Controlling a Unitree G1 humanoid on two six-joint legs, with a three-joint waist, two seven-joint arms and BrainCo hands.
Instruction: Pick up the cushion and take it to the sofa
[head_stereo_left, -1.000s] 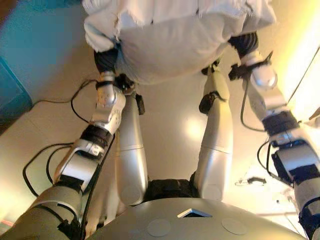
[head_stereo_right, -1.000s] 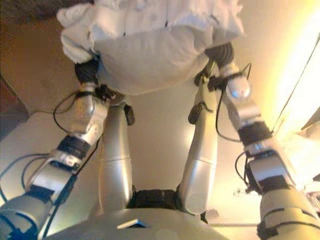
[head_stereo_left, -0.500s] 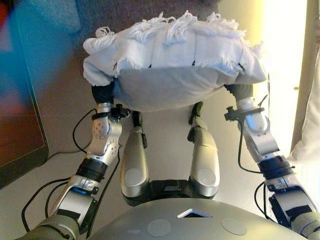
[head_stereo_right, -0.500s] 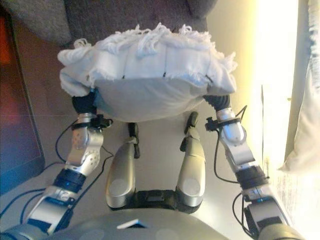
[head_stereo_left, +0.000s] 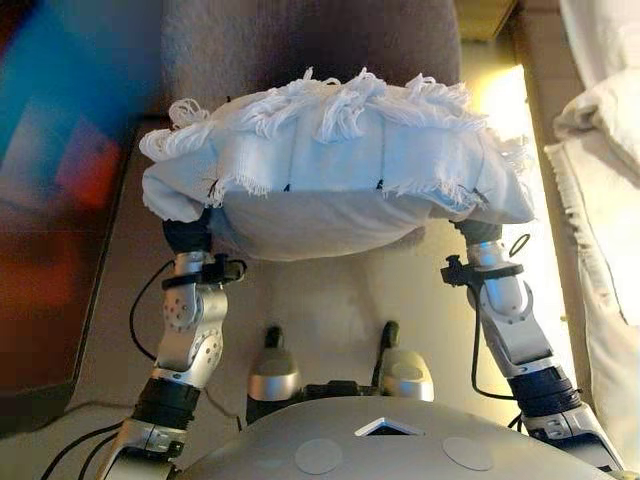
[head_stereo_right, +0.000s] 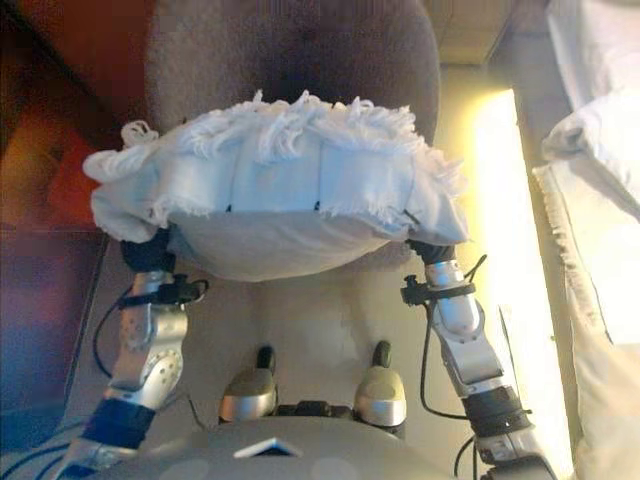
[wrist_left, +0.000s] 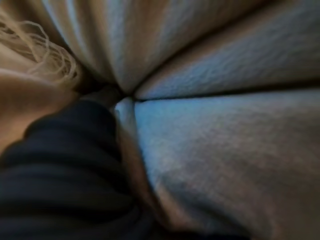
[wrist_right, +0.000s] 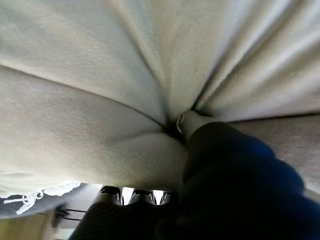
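Left eye view: the cushion (head_stereo_left: 330, 165) now hangs short of the grey sofa (head_stereo_left: 300, 45), which has come near; moving closer and setting down remain. Wrist views: left hand (wrist_left: 65, 165) and right hand (wrist_right: 235, 170) sink into the fabric; I cannot tell their fingers.

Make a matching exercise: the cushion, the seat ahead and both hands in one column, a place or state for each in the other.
Things:
1. white fringed fabric cushion
2. grey-brown upholstered sofa seat
3. left hand
4. right hand

Places or states:
A. pressed into the cushion's left end
B. held up between both hands
C. pressed into the cushion's right end
D. ahead, beyond the cushion

Pairs: 1-B, 2-D, 3-A, 4-C
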